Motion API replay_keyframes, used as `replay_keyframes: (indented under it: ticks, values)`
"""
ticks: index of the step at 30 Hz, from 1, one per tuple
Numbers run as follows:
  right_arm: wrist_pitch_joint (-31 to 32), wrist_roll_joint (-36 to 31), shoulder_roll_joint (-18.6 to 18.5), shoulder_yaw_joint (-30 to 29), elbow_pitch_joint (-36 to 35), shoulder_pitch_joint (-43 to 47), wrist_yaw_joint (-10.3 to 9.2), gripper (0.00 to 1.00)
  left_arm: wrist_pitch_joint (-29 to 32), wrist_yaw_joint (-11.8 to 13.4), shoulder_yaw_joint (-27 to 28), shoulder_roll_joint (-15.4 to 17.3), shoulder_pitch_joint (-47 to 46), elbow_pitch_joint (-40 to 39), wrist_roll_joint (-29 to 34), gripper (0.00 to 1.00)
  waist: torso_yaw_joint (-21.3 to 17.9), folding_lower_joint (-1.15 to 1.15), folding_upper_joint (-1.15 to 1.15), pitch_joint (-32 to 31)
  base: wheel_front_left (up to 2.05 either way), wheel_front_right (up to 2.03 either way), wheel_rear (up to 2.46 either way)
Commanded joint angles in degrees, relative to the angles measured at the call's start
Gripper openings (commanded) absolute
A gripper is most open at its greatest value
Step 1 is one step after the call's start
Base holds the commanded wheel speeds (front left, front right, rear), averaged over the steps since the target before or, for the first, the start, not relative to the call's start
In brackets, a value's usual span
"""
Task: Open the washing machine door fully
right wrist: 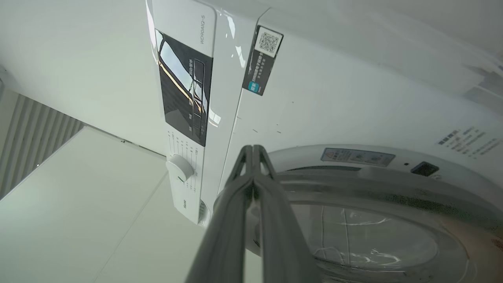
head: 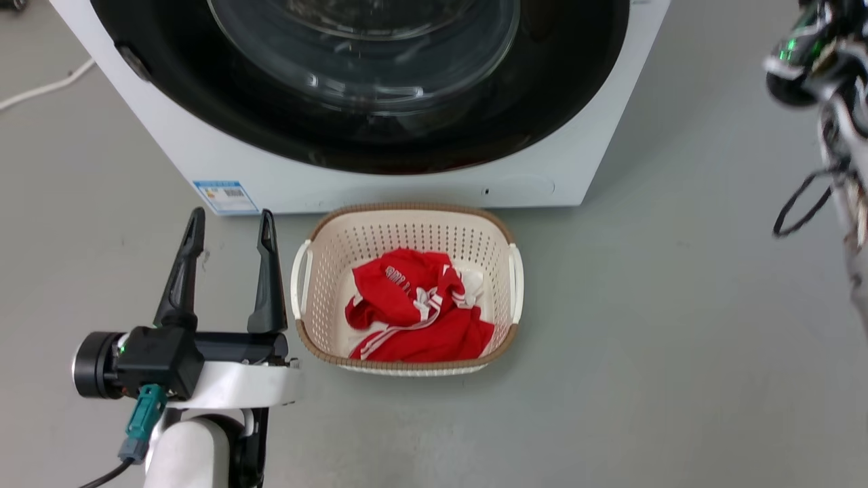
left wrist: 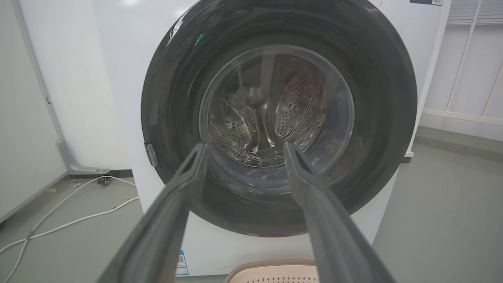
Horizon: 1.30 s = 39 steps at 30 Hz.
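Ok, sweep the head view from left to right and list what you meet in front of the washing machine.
White cable → left gripper, open → cream laundry basket holding a red garment → right arm, blurred at the edge.

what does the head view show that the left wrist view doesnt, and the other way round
Head view: red clothing lying inside the basket, with both basket handles.
Left wrist view: the perforated steel drum behind the glass of the washing machine door, which is ajar.
Both: that door, the white washing machine, its blue label, the basket rim, a white cable on the floor, and the open left end effector.
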Motion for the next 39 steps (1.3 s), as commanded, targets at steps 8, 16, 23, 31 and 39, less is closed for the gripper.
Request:
replay_keyframes:
  ticks: [8,16,23,31,39]
  values:
    - [10.39,-4.47,0.00,8.10,12.50,-17.07,0.00,0.00,-0.16,-0.73,0.23,-0.05,-3.95,-2.21,0.24,1.00,0.83,-0.01,0.00,8.07,0.00,0.00,0.00]
    - [15.19,-8.98,2.39,13.04,21.21,-27.44,0.00,0.00,-0.16,-1.51,0.36,-0.06,-6.76,-2.92,0.61,1.00,1.13,-0.01,0.00,12.99,0.00,0.00,0.00]
    - [14.51,-10.59,3.63,13.61,25.81,-32.31,0.00,0.00,-0.16,-1.83,0.49,-0.07,-8.24,-2.94,0.63,1.00,1.65,-0.01,0.00,15.50,0.00,0.00,0.00]
    - [21.05,-9.58,5.21,13.99,27.12,-32.22,0.00,0.00,-0.16,-1.87,0.25,-0.08,-8.66,-2.21,0.35,1.00,1.68,-0.01,0.00,15.76,0.00,0.00,0.00]
    - [29.31,-7.57,3.93,14.26,22.97,-26.95,0.00,0.00,-0.15,-0.93,0.12,-0.07,-7.17,-1.14,-0.56,1.00,0.89,-0.01,0.00,13.09,0.00,0.00,0.00]
